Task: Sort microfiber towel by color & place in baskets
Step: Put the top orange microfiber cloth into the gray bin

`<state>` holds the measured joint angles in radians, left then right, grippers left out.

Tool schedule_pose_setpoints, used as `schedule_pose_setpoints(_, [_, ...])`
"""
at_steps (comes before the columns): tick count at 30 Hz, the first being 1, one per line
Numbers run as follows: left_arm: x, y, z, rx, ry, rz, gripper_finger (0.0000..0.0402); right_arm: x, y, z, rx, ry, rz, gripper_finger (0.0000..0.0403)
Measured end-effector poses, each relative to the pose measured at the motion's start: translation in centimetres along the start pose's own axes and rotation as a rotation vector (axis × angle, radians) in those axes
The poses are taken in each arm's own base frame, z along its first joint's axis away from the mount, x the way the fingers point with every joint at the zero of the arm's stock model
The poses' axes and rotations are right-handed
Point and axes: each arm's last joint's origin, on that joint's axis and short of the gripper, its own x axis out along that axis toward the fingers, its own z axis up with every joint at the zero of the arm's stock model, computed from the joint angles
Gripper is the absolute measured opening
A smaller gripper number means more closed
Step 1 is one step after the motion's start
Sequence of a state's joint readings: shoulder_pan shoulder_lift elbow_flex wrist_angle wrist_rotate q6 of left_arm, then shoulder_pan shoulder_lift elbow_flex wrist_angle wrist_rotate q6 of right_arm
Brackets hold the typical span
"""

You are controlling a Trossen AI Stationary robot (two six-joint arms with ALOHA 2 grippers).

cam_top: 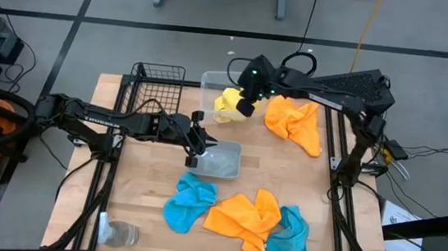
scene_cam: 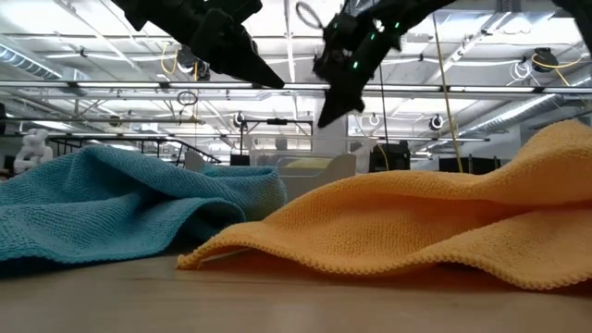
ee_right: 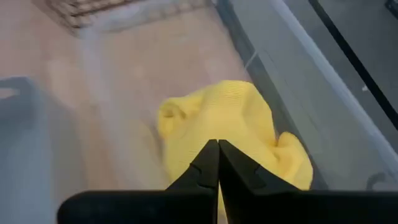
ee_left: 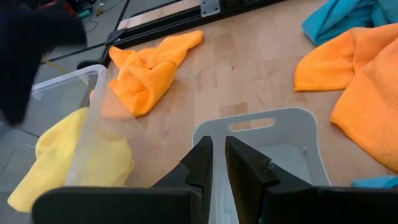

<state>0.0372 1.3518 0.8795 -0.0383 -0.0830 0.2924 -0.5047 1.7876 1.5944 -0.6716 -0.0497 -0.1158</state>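
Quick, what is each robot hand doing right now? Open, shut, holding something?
Left gripper: shut, empty, above the grey tray.
Right gripper: shut, holding nothing visible, over the yellow towel in the clear plastic tub.

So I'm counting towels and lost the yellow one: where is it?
In the high view the yellow towel lies in the clear tub at the table's far edge, just below the right gripper, beside the black wire basket.
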Motion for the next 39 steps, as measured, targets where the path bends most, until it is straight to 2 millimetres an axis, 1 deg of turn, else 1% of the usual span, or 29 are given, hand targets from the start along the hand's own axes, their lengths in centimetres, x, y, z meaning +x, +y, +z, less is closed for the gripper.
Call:
schedule_pose_setpoints(3, [0.0, 0.0, 0.0, -0.001, 0.000, 0.000, 0.0052, -3.4, 1.1, 0.2, -0.018, -0.023, 0.015, 0.0000])
schedule_pose_setpoints(6, [0.0, 0.0, 0.0, -0.003, 0.003, -0.001, 0.0052, -6.3, 2.6, -0.5, -0.023, 0.018, 0.037, 0.0000])
schedule_pose_setpoints(8, [0.0, 0.0, -0.1, -0.003, 0.006, -0.002, 0.0052, -7.8, 3.9, -1.4, -0.028, 0.047, 0.040, 0.0000])
schedule_pose_setpoints(12, [0.0, 0.0, 0.0, -0.002, 0.004, -0.001, 0.0052, -10.1, 6.4, -4.3, -0.041, 0.093, -0.029, 0.0000])
schedule_pose_setpoints(18, [0.0, 0.0, 0.0, -0.003, -0.004, 0.001, 0.0052, -11.6, 9.1, -10.9, 0.026, 0.104, -0.113, 0.0000])
schedule_pose_setpoints(21, [0.0, 0.0, 0.1, -0.003, -0.014, 0.004, 0.0052, -11.2, 9.8, -14.4, 0.088, 0.080, -0.134, 0.0000])
schedule_pose_setpoints(24, [0.0, 0.1, 0.3, -0.021, -0.027, 0.004, 0.0052, -10.2, 10.0, -17.3, 0.146, 0.040, -0.157, 0.0000])
schedule_pose_setpoints(26, [0.0, 0.0, 0.3, -0.028, -0.042, -0.021, 0.0052, -9.1, 9.9, -18.9, 0.174, 0.009, -0.209, 0.0000])
schedule_pose_setpoints(29, [0.1, -0.2, 0.4, -0.027, -0.060, -0.078, 0.0052, -7.4, 9.5, -20.8, 0.188, -0.029, -0.339, 0.0000])
schedule_pose_setpoints(32, [0.1, -0.3, 0.4, -0.027, -0.070, -0.109, 0.0052, -5.6, 8.9, -22.2, 0.188, -0.036, -0.413, 0.0001])
schedule_pose_setpoints(34, [0.3, -0.3, 0.4, -0.038, -0.079, -0.116, 0.0052, -4.8, 8.5, -22.5, 0.191, -0.040, -0.427, 0.0009])
schedule_pose_setpoints(37, [0.3, -0.3, 0.5, -0.051, -0.081, -0.116, 0.0052, -4.0, 7.9, -22.7, 0.172, -0.038, -0.450, 0.0033])
schedule_pose_setpoints(39, [0.5, -0.3, 0.4, -0.051, -0.080, -0.117, 0.0052, -3.6, 7.4, -22.7, 0.163, -0.031, -0.466, 0.0056])
